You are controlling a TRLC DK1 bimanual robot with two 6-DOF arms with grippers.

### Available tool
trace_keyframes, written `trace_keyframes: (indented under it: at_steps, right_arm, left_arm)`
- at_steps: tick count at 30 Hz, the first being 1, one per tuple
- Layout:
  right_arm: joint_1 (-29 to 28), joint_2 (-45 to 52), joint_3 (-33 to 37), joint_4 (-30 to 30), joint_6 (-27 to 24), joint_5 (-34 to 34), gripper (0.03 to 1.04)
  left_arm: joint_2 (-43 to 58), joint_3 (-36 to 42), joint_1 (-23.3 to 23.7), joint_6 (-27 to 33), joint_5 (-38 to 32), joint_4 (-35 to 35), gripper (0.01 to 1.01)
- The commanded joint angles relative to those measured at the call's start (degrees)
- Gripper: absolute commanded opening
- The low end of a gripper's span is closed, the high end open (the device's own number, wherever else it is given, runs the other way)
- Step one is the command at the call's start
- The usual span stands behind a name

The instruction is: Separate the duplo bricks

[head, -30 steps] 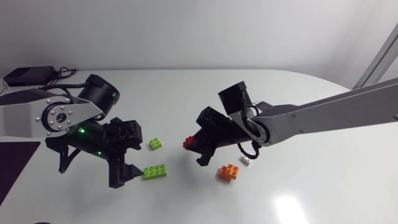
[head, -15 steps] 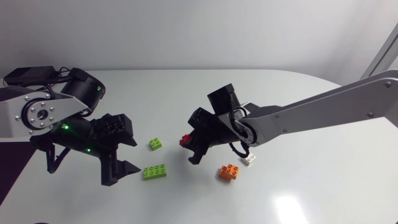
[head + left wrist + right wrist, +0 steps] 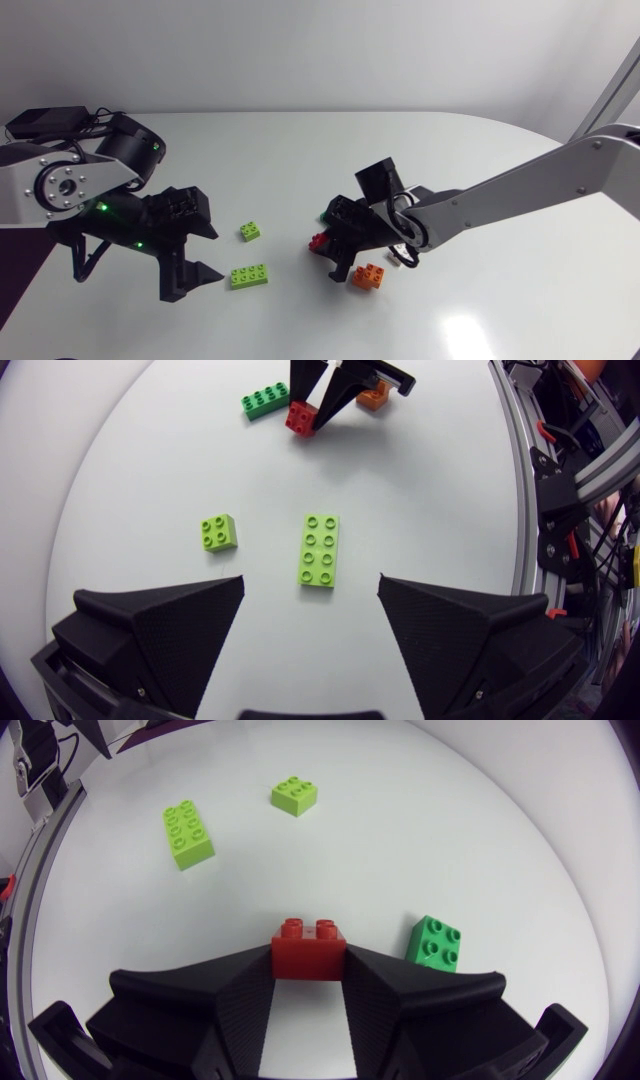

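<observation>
Coloured bricks: all lay apart on the white surface (image 3: 480,200), except two orange ones still stacked, so the separating looked close to done.
Right tool (image 3: 328,252): clenched on the red square plastic brick (image 3: 309,949), fingers on two opposite sides, probably to carry it clear of its neighbours.
Red brick height: low; on the surface or just above, I could not tell.
Dark green plastic brick (image 3: 438,942): just behind the red one, not touching.
Orange plastic bricks (image 3: 369,276): near side of the right tool, close beside it.
Left tool (image 3: 200,252): released, holding nothing, fingers wide.
Long lime-green plastic brick (image 3: 320,550): just ahead of the left tool, likely already set down.
Small lime-green square brick (image 3: 218,532): beside the long one, on its far side, apart.
</observation>
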Motion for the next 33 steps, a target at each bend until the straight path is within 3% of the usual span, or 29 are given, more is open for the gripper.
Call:
trace_keyframes:
  at_steps: [1, 13, 15, 19, 22, 27, 33]
  right_arm:
    - [-0.4, 2.6, -1.8, 1.7, -0.9, -1.0, 0.31]
    - [-1.7, 2.4, -3.1, 0.0, -3.2, -1.9, 0.34]
    - [-2.1, 1.8, -3.7, -0.7, -4.1, -1.8, 0.43]
    - [-2.6, 0.7, -4.7, -2.8, -5.3, -1.8, 0.79]
    - [-3.0, -0.1, -5.8, -2.9, -5.6, -1.8, 0.89]
    - [-3.1, -5.5, -7.1, -5.2, -5.3, -1.8, 0.96]
    - [-4.9, -19.0, -7.7, -14.2, -4.9, -1.9, 0.96]
  left_arm:
    - [0.4, -1.5, 0.6, 1.6, 0.4, -0.4, 0.933]
    - [0.8, -1.7, 1.2, 2.2, 0.5, -0.3, 0.933]
    - [0.9, -1.7, 1.2, 2.2, 0.5, -0.3, 0.933]
    - [1.4, -1.5, 0.8, 2.1, 0.6, -0.1, 0.933]
    - [1.5, -1.3, 0.4, 1.9, 0.6, -0.1, 0.933]
    - [1.2, -1.3, -0.2, 1.5, 0.6, -0.1, 0.933]
    - [0.7, -1.3, -0.3, 1.2, 0.8, -0.1, 0.933]
